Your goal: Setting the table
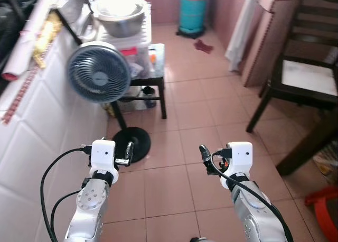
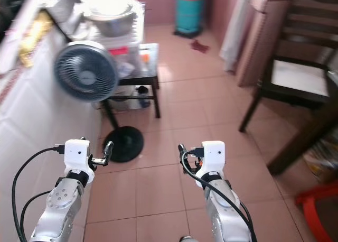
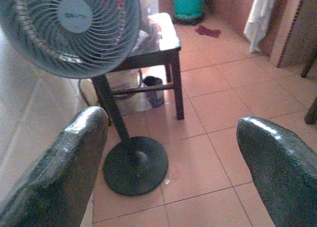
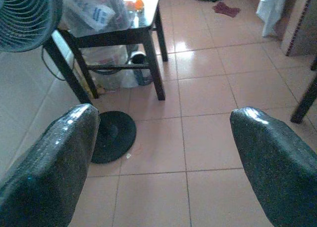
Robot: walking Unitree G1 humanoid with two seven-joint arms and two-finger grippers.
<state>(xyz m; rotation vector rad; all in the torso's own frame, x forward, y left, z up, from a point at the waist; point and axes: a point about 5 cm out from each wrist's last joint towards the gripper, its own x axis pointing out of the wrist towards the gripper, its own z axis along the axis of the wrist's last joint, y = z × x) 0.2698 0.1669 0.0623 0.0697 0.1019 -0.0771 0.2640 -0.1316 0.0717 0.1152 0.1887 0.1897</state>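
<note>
holding both arms out level over the terracotta tiled floor [image 1: 174,189], i keep my left gripper [image 1: 128,151] and right gripper [image 1: 203,153] released, fingers [image 3: 59,172] spread and empty, since nothing for the table is within reach. the big metal mixing bowl [image 1: 119,12] sits well ahead on a white plastic drawer unit [image 1: 129,41], behind the grey standing fan [image 1: 99,72]. the dark wooden chair [image 1: 301,78] stands to my right.

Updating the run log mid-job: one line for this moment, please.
left gripper: open, empty, at table height | right gripper: open, empty, at table height | ahead: standing fan, small dark table, tiled floor
</note>
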